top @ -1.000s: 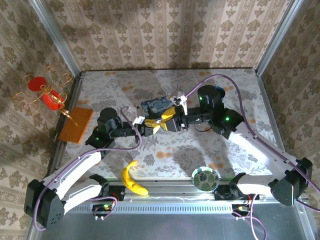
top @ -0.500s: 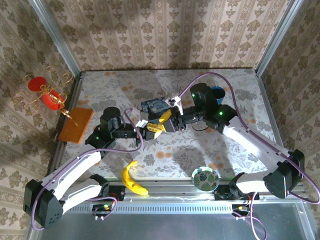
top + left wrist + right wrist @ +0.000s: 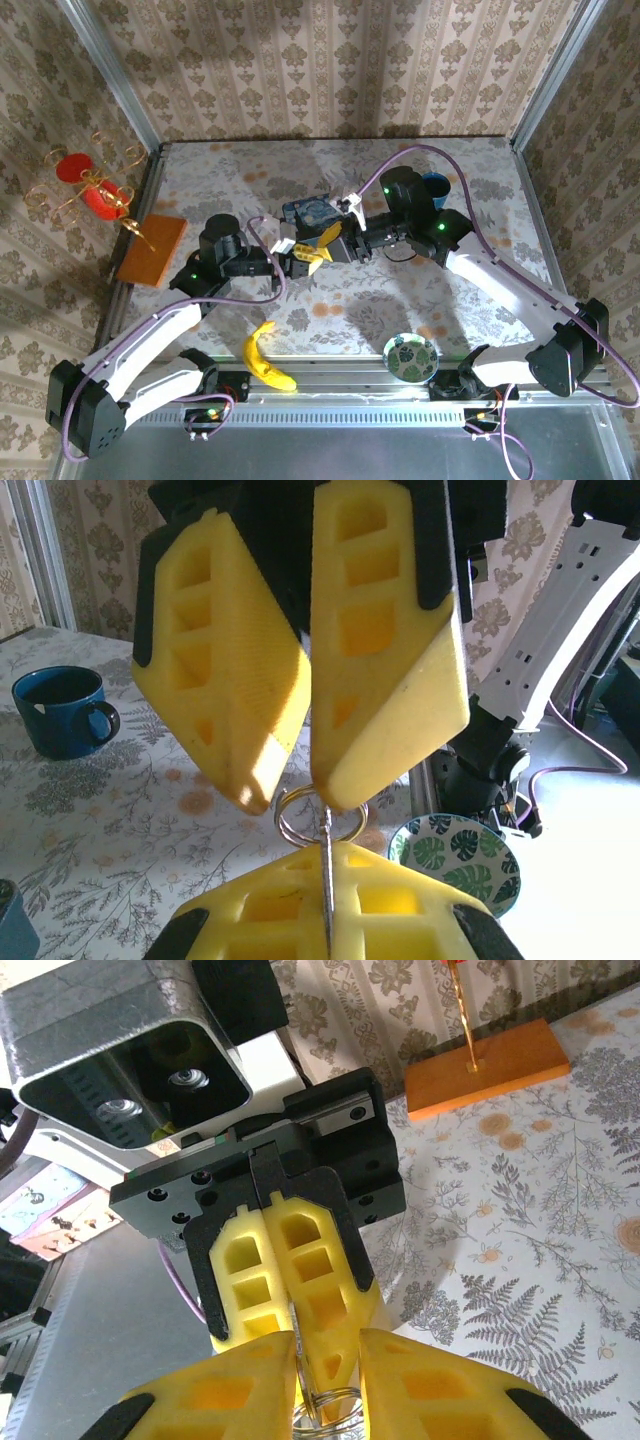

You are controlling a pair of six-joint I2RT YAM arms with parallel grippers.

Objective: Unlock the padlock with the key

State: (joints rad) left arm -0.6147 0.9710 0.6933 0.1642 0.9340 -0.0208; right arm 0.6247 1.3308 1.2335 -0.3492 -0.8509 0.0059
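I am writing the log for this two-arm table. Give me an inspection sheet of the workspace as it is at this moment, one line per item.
Surface: table under a floral patterned cloth; no spills seen.
Job's things: thin metal key with a wire ring, held above the cloth between the two grippers.
Clutter: blue painted tin box, yellow banana, leaf-patterned bowl, dark blue mug, orange wooden board bearing a gold wire stand with red ornaments.
Grippers: left gripper shut on the key; right gripper fingertips at the ring, narrowly parted, grip unclear.
Cables: purple cables loop over both arms.
Surroundings: patterned wallpaper walls, metal corner posts.
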